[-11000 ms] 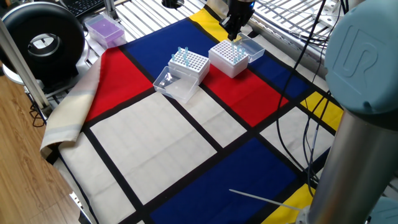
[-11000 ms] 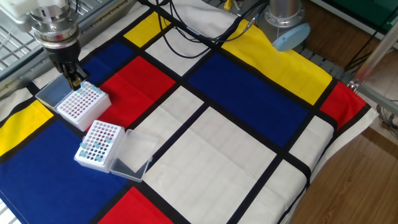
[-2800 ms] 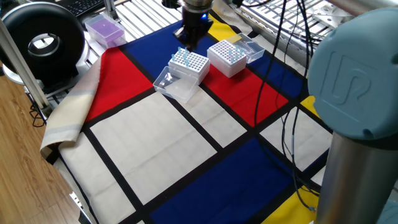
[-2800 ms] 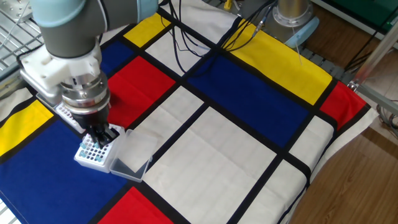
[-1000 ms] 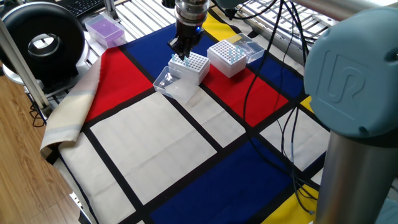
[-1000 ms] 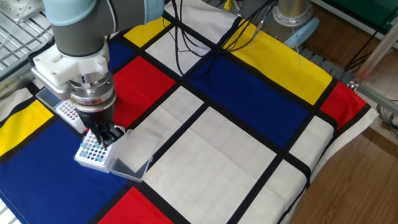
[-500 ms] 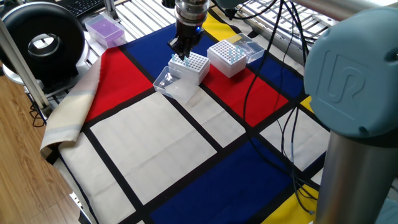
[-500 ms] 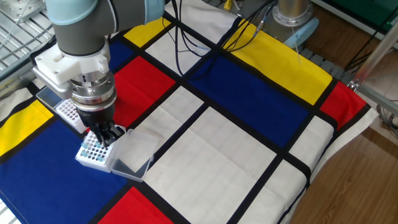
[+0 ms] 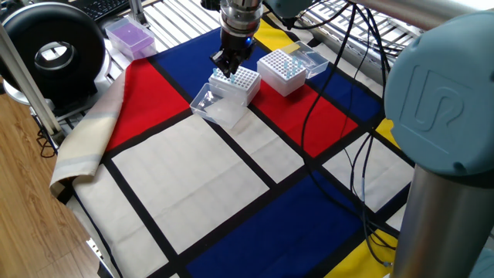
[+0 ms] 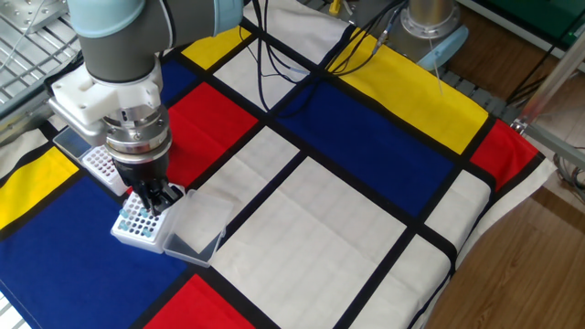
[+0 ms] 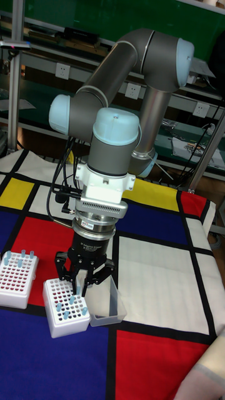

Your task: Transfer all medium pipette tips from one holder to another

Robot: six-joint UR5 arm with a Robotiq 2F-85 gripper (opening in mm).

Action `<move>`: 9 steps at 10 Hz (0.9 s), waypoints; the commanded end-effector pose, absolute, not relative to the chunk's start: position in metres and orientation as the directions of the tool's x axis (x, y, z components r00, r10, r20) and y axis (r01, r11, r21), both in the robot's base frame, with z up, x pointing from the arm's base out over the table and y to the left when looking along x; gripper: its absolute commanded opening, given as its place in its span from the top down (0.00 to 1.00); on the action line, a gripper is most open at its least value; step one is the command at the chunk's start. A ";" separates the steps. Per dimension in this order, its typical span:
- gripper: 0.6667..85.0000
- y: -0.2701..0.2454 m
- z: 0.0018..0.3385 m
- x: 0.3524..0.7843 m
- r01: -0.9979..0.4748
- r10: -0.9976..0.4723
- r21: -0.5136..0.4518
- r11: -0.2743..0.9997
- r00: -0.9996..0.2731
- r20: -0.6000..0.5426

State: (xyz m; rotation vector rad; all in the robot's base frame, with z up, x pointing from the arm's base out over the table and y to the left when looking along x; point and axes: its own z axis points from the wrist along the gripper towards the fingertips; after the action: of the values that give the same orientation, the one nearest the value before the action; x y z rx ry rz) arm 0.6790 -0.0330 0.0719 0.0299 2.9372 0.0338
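Two white perforated holders stand side by side on the coloured cloth. My gripper [image 11: 80,284] hangs straight down over the back edge of the nearer holder [image 11: 64,308], its fingers drawn together on a medium pipette tip that barely shows between them. Several pale-blue medium pipette tips [image 11: 65,306] stand in that holder. More tips [image 11: 24,255] stand in the other holder [image 11: 17,279]. In one fixed view the gripper [image 9: 226,66] is above the left holder [image 9: 236,82], with the other holder [image 9: 284,71] to its right. In the other fixed view the gripper [image 10: 151,201] covers part of the nearer holder [image 10: 135,224].
Each holder's clear lid lies open beside it [image 9: 214,106], [image 11: 106,303]. A purple-topped box [image 9: 130,35] and a black round device [image 9: 54,52] sit at the cloth's far left. Cables [image 10: 302,50] trail over the yellow and blue panels. The cloth's edge hangs down [image 9: 81,150].
Over eleven seconds the gripper crossed from the far holder to the nearer one and came down over it. In the last half second it has barely moved.
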 end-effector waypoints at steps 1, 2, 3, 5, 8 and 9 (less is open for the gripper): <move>0.72 -0.032 0.074 0.680 0.030 0.037 0.034 0.999 -0.978 -0.206; 0.72 -0.031 0.075 0.680 0.033 0.040 0.033 0.999 -0.978 -0.206; 0.72 -0.029 0.076 0.681 0.036 0.042 0.032 0.999 -0.978 -0.206; 0.72 -0.026 0.078 0.681 0.041 0.047 0.031 0.999 -0.978 -0.203; 0.72 -0.026 0.078 0.681 0.040 0.045 0.031 0.999 -0.978 -0.201; 0.72 -0.026 0.078 0.680 0.040 0.045 0.031 0.999 -0.979 -0.200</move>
State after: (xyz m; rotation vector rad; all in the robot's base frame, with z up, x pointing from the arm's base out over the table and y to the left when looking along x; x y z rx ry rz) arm 0.6796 -0.0276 0.0763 0.0505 2.9397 0.0246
